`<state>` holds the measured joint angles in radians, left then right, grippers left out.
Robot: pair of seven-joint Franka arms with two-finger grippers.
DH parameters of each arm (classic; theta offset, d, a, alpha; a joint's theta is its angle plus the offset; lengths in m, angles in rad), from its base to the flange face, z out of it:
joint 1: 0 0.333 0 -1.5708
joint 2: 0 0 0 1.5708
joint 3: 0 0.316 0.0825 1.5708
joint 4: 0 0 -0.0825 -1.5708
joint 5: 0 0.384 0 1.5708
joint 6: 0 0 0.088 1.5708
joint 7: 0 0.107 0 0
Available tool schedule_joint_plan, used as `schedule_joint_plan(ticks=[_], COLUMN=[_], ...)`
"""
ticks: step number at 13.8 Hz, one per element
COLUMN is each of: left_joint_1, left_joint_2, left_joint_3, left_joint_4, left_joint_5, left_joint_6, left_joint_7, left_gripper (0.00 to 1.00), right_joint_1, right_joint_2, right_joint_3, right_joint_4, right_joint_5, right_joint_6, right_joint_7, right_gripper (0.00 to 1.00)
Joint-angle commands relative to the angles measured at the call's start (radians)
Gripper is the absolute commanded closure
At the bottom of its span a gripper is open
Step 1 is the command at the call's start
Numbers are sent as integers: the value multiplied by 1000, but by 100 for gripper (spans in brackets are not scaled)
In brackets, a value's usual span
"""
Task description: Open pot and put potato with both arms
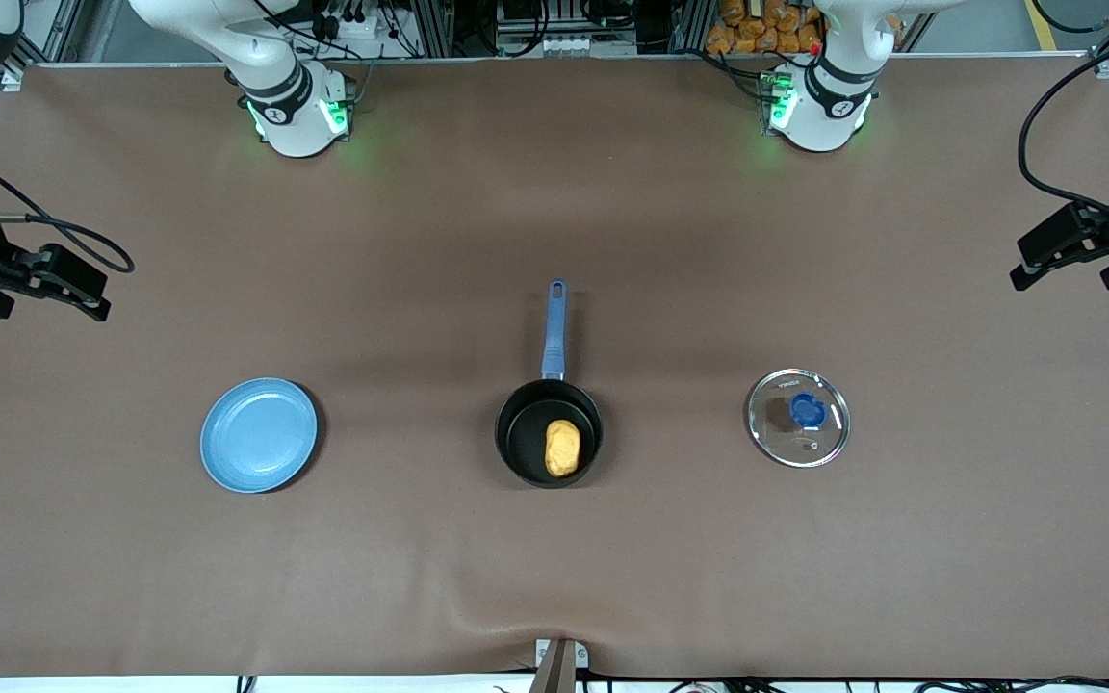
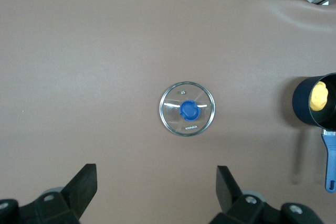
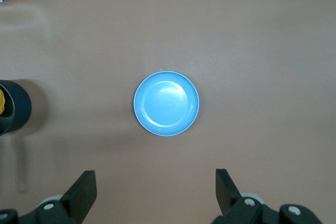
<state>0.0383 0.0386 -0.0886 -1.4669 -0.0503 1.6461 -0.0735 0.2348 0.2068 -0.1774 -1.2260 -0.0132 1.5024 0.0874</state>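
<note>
We see the left gripper (image 2: 156, 195) spread wide and holding nothing, high over the lid (image 2: 187, 109), whose glass reads "KONKA". The right gripper (image 3: 156, 198) is equally wide and empty, high over the blue plate (image 3: 166, 103). The pot (image 1: 549, 432) stands uncovered between plate and lid, with the potato (image 1: 562, 449) lying inside it.

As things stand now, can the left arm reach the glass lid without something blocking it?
Probably yes. The lid lies alone on the table toward the left arm's end, and the open left gripper is up above it.
</note>
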Motion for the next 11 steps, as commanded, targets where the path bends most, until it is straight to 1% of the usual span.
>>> schedule_joint_plan(ticks=[1, 3, 4, 7, 9, 11], left_joint_1=[-1, -1, -1, 6, 8, 8], left_joint_2=[4, 1, 3, 0, -2, -2], left_joint_3=[-14, -36, -39, -39, -36, -36], left_joint_4=[26, 26, 28, 28, 28, 30], left_joint_5=[20, 26, 26, 30, 53, 61], left_joint_6=[-17, -17, -17, -17, -17, -17], left_joint_7=[-40, -118, -124, -109, -79, -77], left_gripper=[0, 0, 0, 0, 0, 0], right_joint_1=[-3, -3, -3, -3, -3, -3], right_joint_2=[-23, -20, -20, -15, -14, -14], right_joint_3=[13, 13, 13, 13, 15, 13], right_joint_4=[-21, -21, -21, -21, -21, -23], right_joint_5=[-10, -10, -10, -8, -5, 13], right_joint_6=[4, 7, 5, 12, 25, 18], right_joint_7=[-11, -14, -14, -14, -12, -9], right_gripper=[0, 0, 0, 0, 0, 0])
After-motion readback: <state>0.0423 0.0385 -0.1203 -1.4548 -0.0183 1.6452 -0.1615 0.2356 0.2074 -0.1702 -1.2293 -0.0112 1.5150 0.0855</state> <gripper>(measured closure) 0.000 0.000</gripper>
